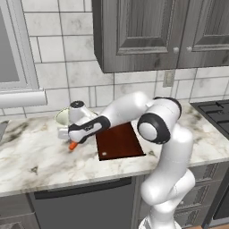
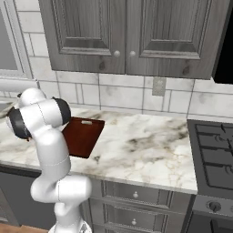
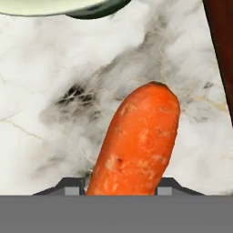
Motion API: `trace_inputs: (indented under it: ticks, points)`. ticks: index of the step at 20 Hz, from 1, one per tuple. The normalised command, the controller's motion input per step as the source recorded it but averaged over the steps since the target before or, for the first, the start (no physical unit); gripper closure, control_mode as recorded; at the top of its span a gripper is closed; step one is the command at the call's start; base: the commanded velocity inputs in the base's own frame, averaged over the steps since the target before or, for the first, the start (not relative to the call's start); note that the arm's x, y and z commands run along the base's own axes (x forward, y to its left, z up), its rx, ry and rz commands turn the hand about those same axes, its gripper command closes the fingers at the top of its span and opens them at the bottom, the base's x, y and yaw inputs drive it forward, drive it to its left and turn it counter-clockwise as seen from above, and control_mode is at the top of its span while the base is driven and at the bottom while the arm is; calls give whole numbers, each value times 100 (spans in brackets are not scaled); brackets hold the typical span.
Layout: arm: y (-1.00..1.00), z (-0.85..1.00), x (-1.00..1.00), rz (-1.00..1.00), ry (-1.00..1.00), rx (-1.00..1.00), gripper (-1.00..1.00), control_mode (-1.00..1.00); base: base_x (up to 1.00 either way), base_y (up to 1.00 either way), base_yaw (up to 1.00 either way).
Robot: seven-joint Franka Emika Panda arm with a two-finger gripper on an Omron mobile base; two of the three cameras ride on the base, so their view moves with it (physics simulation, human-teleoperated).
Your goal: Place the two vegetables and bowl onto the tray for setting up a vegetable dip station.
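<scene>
The orange carrot (image 3: 141, 141) lies lengthwise between my two finger tips, just above the marble counter, and both tips press against its sides. In the left base view my gripper (image 1: 73, 141) points down at the carrot (image 1: 72, 146), left of the dark reddish-brown tray (image 1: 118, 141). The pale bowl (image 1: 62, 117) stands just behind the hand. In the hand view the bowl (image 3: 45, 5) rim shows at the top with the dark green vegetable (image 3: 98, 10) peeking from under it, and the tray (image 3: 223, 45) edge runs down the right side. The tray (image 2: 82, 135) also shows beside the arm in the right base view.
Grey wall cabinets (image 1: 156, 31) hang over the counter. A black stove (image 2: 214, 150) sits at the right end. A sink edge (image 1: 2, 129) shows at the far left. An outlet (image 2: 158, 86) is on the tiled wall.
</scene>
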Motion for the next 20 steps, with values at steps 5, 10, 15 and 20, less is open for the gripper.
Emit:
trace_inputs:
  ticks: [5, 10, 15, 20]
  points:
    - [-33, 36, -19, -7, 0, 0, 100, -100, 0, 0, 0]
    - [-34, 35, -18, -12, 0, 0, 100, -100, 0, 0, 0]
    - [-36, 35, -15, -15, 0, 0, 100, -100, 0, 0, 0]
    - [-46, 28, -21, -15, 0, 0, 100, -100, 0, 0, 0]
